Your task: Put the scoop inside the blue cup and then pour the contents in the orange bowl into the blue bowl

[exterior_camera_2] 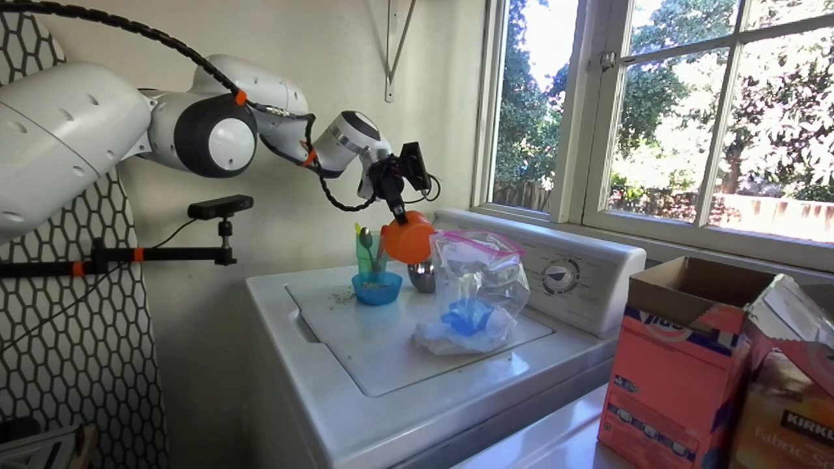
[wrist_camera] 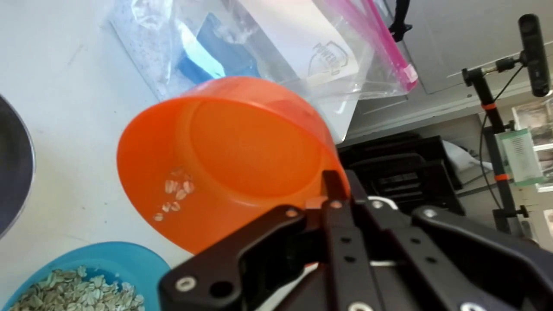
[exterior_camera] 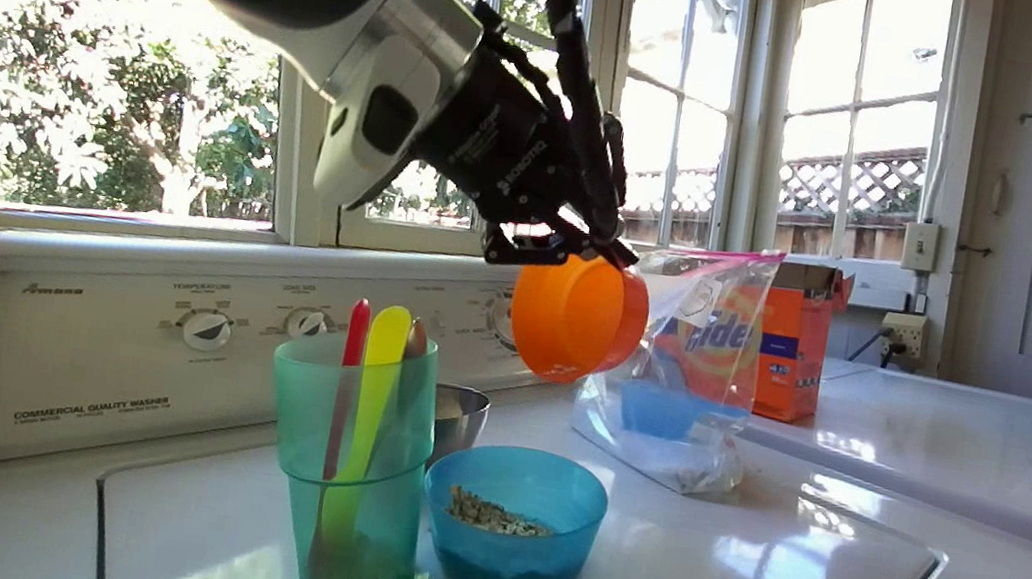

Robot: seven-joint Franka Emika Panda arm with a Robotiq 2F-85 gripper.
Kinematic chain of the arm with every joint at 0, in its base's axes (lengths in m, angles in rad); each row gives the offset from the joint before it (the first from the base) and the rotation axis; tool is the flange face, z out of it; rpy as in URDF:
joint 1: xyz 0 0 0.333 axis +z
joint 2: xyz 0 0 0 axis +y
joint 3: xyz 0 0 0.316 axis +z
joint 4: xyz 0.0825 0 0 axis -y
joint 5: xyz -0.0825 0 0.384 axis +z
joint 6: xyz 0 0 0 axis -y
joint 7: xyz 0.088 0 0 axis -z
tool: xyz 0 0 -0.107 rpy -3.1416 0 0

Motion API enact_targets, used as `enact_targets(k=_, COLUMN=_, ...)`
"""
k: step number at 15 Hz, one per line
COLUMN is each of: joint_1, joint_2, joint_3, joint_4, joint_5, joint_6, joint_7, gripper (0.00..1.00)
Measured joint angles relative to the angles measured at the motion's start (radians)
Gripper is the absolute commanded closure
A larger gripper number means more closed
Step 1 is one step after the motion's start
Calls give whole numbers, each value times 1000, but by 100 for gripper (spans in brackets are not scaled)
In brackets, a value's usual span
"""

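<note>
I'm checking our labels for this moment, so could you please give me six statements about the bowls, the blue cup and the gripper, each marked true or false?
1. The gripper is closed on the rim of the orange bowl. True.
2. The orange bowl is upright. False: it is held tilted in the air.
3. The scoop is in the blue cup. True.
4. The scoop is the only utensil in the blue cup. False: a yellow utensil and a metal spoon are there too.
5. Pale flakes lie in the blue bowl. True.
6. The orange bowl is bare inside. False: a few more flakes lie on its inner wall.
</note>
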Motion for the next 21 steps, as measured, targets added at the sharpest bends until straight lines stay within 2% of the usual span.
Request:
enact_targets(k=5, joint_1=-129, joint_2=-50, joint_3=45, joint_4=1, joint_5=161, joint_6=167, joint_7=61, gripper=99)
enact_targets(k=10, joint_1=-256, joint_2=-64, joint_3=107, joint_4=-54, joint_5=321, joint_6=433, joint_7=122, gripper=99)
enact_targets(k=17, joint_1=-443, joint_2=-140, joint_3=217, joint_4=-258, joint_5=526, joint_6=878, joint_7=132, gripper=99)
enact_targets(k=19, joint_1=-495, joint_2=-171, joint_3=255, joint_4=-331, joint_5=582, joint_6=966, joint_7=111, gripper=99)
enact_targets(k=21, joint_1=-538, joint_2=-203, joint_3=290, joint_4=-401, joint_5=627, joint_6=1000, joint_7=73, gripper=99)
